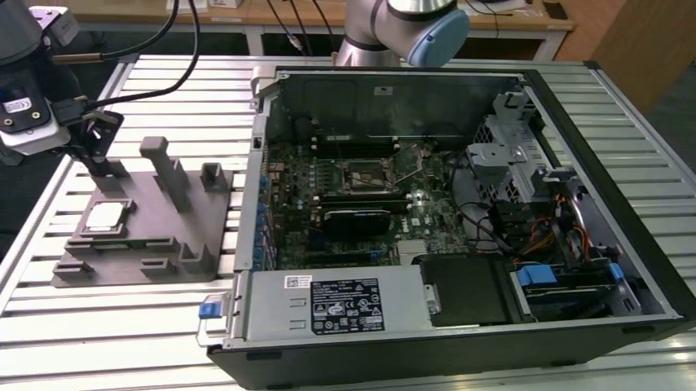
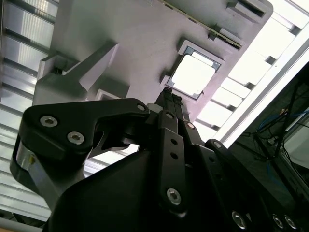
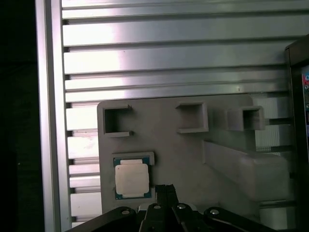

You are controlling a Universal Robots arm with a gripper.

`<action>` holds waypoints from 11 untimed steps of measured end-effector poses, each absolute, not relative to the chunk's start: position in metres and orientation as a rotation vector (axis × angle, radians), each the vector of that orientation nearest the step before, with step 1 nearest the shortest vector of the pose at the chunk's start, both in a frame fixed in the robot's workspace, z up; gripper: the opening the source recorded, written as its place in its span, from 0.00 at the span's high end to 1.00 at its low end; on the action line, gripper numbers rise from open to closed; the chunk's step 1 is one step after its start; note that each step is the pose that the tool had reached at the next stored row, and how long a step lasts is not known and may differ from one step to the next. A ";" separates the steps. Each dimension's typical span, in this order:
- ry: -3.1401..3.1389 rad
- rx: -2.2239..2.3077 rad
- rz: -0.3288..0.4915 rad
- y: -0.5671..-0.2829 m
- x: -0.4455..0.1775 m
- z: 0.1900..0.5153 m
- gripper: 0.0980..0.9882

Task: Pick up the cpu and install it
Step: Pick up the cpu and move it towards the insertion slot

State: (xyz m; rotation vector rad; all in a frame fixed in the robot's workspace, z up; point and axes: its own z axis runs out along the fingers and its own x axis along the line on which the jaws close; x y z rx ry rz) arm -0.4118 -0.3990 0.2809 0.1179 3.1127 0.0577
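One chip [image 1: 106, 216], pale and silver-topped, lies flat in its shallow pocket on the grey block [image 1: 163, 236]. The block stands on the slatted counter [image 1: 98, 326] at the exterior view's left, beside the open computer case [image 1: 609, 163]. Nothing has been lifted yet, so I judge this to be the approach before the pick-up.

The claw [image 1: 107, 171] hangs low over the block. In both wrist views its tips [image 3: 165, 187] are pressed together with no gap between them, and they hold nothing. They point at bare block surface [image 3: 169, 145] just beside the chip [image 3: 131, 179], not at the chip itself. The second wrist view shows the same offset, with the closed tips [image 2: 169, 94] near one edge of the chip [image 2: 193, 75]. The tips do not touch the block.

As I read it, a grasp from this position calls for two things. The claw would have to spread wide enough to clear the chip's edges, and it would have to shift sideways until it sits centred over the pocket. The chip is thin and sits low in its recess, so the fingers would need to come down squarely. The socket [image 1: 367, 173] inside the case is well apart from all this, and the install has not begun.
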 end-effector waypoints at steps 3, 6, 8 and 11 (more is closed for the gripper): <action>3.113 0.118 0.058 -0.399 -0.412 0.279 0.99; 3.113 0.118 0.058 -0.399 -0.413 0.277 0.99; 3.113 0.118 0.058 -0.399 -0.413 0.276 0.99; 3.113 0.118 0.058 -0.399 -0.414 0.275 0.99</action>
